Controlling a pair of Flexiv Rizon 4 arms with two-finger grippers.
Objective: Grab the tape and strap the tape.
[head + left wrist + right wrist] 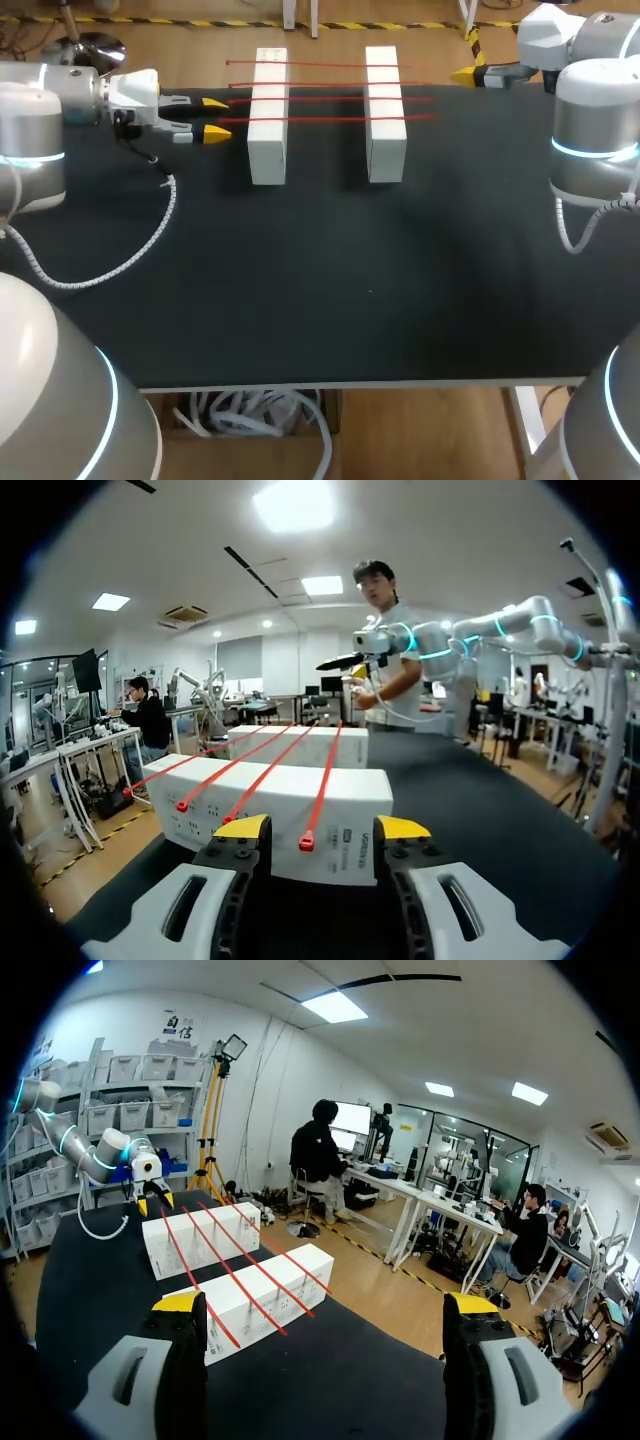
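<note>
1. Four red straps point(325, 118) are laid across two white blocks point(268, 150) at the table's 12 o'clock, apparently raised for gripping.
2. The left gripper point(215, 118) is held open and empty at their 9 o'clock, framing one strap end.
3. The right gripper point(325, 1305) is spread wide, empty, at 2 o'clock.

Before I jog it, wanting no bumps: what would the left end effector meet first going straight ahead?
Probably the loose end of the red strap just ahead, then the white block it lies on.
</note>
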